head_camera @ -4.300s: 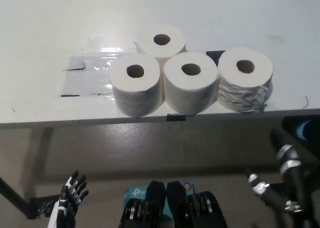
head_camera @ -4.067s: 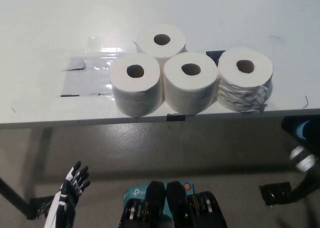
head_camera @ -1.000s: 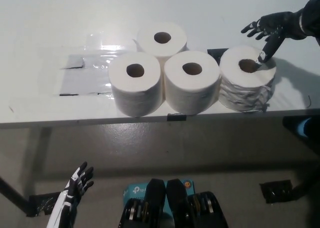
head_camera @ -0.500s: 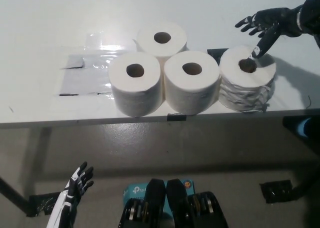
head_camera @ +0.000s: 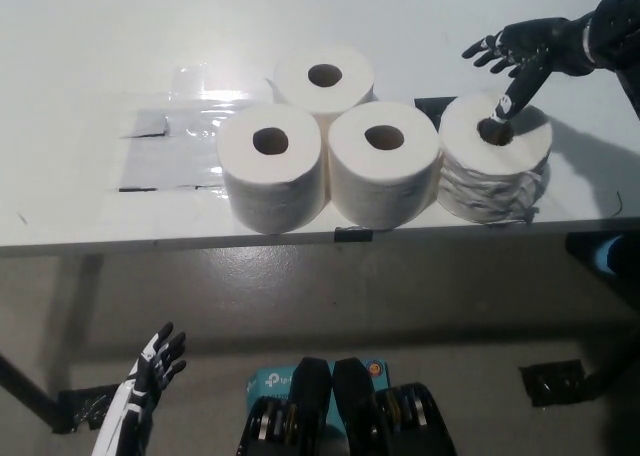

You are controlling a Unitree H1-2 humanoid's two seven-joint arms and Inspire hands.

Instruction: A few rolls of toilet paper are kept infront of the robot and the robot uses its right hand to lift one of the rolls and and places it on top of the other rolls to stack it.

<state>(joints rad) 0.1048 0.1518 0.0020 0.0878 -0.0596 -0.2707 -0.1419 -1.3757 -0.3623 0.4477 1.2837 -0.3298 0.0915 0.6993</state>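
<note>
The right hand at the far right is black and glossy, with slim segmented fingers that carry pale, silvery patches at their tips. Behind it the wrist widens into a thick, dark, rounded forearm with a lighter grey ring around it. The left hand at the near left is white along its back and wrist, while its fingers are black with small white marks near the ends.

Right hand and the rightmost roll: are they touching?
Touching. In the head view, one finger of the black right hand reaches down into the core hole of the rightmost roll, its tip meeting the hole's rim; the others are spread above.
</note>
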